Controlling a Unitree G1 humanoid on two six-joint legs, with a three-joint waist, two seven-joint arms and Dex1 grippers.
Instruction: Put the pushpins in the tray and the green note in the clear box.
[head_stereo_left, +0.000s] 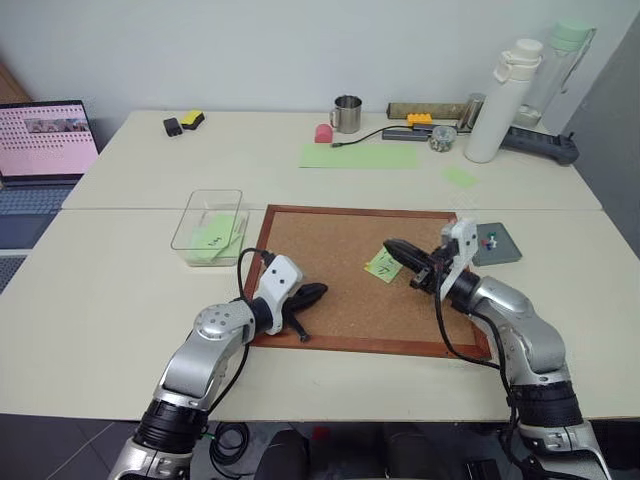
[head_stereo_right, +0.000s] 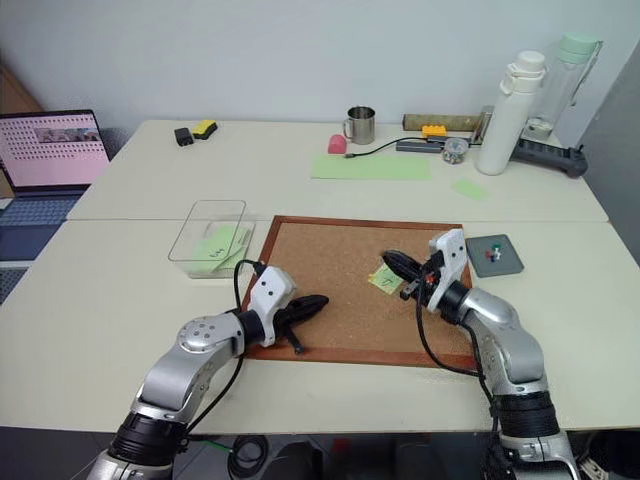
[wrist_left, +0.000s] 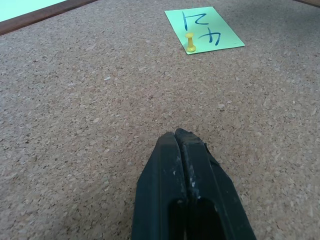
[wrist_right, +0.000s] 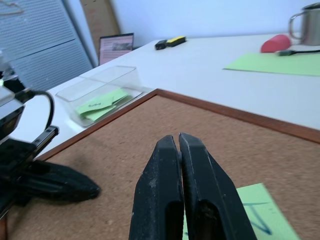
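Corkboard (head_stereo_left: 345, 275) with a brown wooden frame lies flat on the pale surface (head_stereo_left: 120, 290), and both arms reach over it. The left hand (head_stereo_left: 318, 292) hovers low over the near left part of the board; its two black fingers (wrist_left: 187, 190) are pressed together and hold nothing. The right hand (head_stereo_left: 392, 247) is raised over the right part of the board, just above the green note (head_stereo_left: 381, 265). Its fingers (wrist_right: 187, 190) are also closed tight against each other; whether they carry a pin between them cannot be told.

The green note lies on the cork, with dark handwritten marks on it. In the left wrist view a yellow pushpin (wrist_left: 190, 42) stands upright in its edge.

The clear box (head_stereo_left: 209, 226) stands on the surface just beside the left side of the board, and green slips (head_stereo_left: 214, 236) lie inside it. The grey tray (head_stereo_left: 495, 243) is just beside the right side of the board, near the right arm; small coloured pins (head_stereo_left: 488, 240) lie in it.

At the far side of the surface are a metal mug (head_stereo_left: 347, 114), a long pale-green sheet (head_stereo_left: 358, 155) and a white bottle (head_stereo_left: 497, 100).
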